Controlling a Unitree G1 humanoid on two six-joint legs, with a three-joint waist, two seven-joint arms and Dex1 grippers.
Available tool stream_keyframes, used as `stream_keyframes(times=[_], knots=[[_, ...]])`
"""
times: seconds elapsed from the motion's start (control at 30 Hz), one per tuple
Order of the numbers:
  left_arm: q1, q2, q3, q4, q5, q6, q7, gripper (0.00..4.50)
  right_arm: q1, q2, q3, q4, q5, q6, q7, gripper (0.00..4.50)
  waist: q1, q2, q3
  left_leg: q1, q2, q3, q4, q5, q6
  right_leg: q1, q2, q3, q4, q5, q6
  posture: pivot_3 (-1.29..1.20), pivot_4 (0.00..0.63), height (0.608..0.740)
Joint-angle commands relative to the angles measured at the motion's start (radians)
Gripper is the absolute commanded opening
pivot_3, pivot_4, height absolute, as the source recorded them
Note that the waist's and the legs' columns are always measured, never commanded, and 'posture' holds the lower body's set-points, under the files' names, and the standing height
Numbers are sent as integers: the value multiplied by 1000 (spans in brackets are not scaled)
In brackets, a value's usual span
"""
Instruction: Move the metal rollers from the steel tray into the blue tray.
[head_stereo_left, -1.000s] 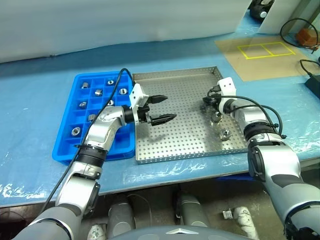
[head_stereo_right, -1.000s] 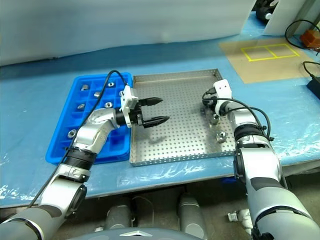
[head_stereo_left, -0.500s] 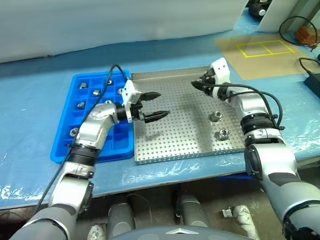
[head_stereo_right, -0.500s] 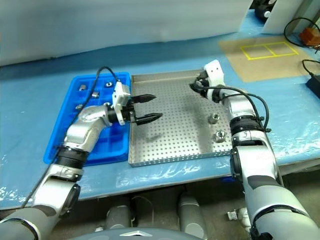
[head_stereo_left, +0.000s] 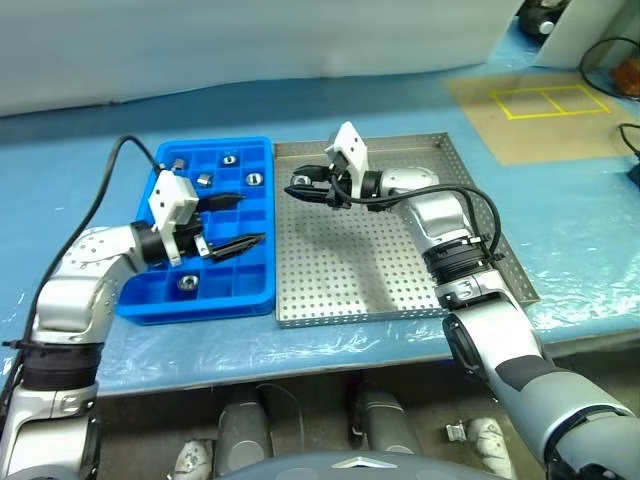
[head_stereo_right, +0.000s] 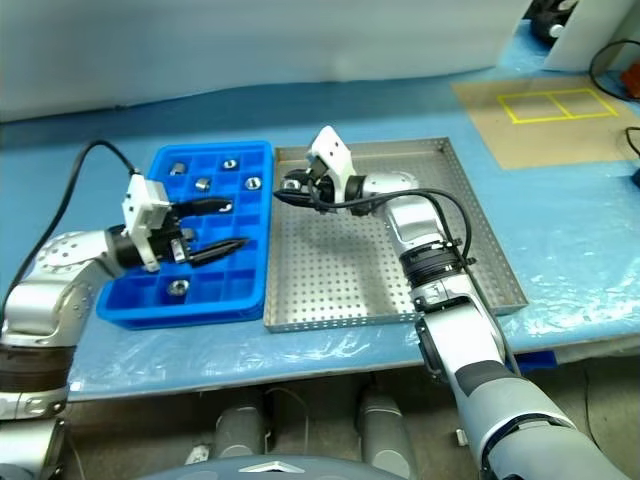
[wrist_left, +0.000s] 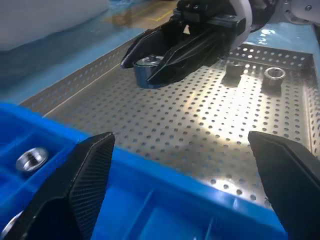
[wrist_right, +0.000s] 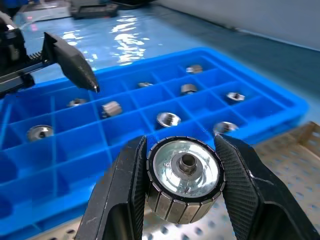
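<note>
I see my right gripper (head_stereo_left: 300, 189) squeezed tight on one small shiny silver metal roller (wrist_right: 184, 178). It holds the roller up over the big square silver steel tray with holes in its floor (head_stereo_left: 400, 290), at about 11 o'clock on that tray, just beside the bright blue plastic tray with little square boxes (head_stereo_left: 255, 290). From the right wrist camera the roller faces me end-on, with a black finger (wrist_right: 120, 200) pressing each side. I can see its round hollow middle, and its bottom edge is in view.

My left gripper (head_stereo_left: 232, 221) is spread wide with nothing in it. It hangs over the blue tray, near the 3 o'clock side. Its two black fingers (wrist_left: 85, 175) stick up big and blurry in the left wrist camera, and the bases are cut off.

Several more rollers sit in the blue tray's boxes, most at the 12 o'clock end (head_stereo_left: 228, 158) and one near 6 o'clock (head_stereo_left: 185, 284). My left gripper covers part of the middle boxes, so I cannot tell what is in those.

From the left wrist camera two more rollers (wrist_left: 274, 74) rest on the steel tray's far side, beyond the right gripper. From my head camera I cannot pick them out, because my right arm lies across that part of the tray.
</note>
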Motion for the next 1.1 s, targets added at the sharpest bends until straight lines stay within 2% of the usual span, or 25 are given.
stream_keyframes(times=[0.03,0.37,0.57,0.87,1.1], knots=[[82,31,95,-130,-43,33,52,4500,-47,27,20,33,4,-60,50,1717,13,0,0,0,0,0,0,0,0,0,0,0,0,0,0,135,150,740],[272,41,225,-289,-99,93,170,4500,-88,99,52,227,-45,-182,78,1717,59,0,0,-1,1,-2,-1,2,-3,0,0,-2,1,-1,-1,242,150,740],[261,47,205,-293,-107,96,195,4500,-134,139,26,387,-87,-255,-22,1717,61,0,0,-1,1,-4,-1,3,-5,0,0,-3,2,-1,-1,229,150,740],[204,53,163,-252,-100,91,192,4500,-132,144,10,451,-120,-286,-106,1717,59,0,0,-2,0,-4,-1,3,-5,-1,0,-3,1,-1,-1,184,150,740],[178,88,187,-168,-75,57,172,4500,-150,147,-20,480,-122,-296,-173,3972,59,0,0,-1,0,-4,0,3,-6,0,0,-3,3,-1,-1,161,150,740]])
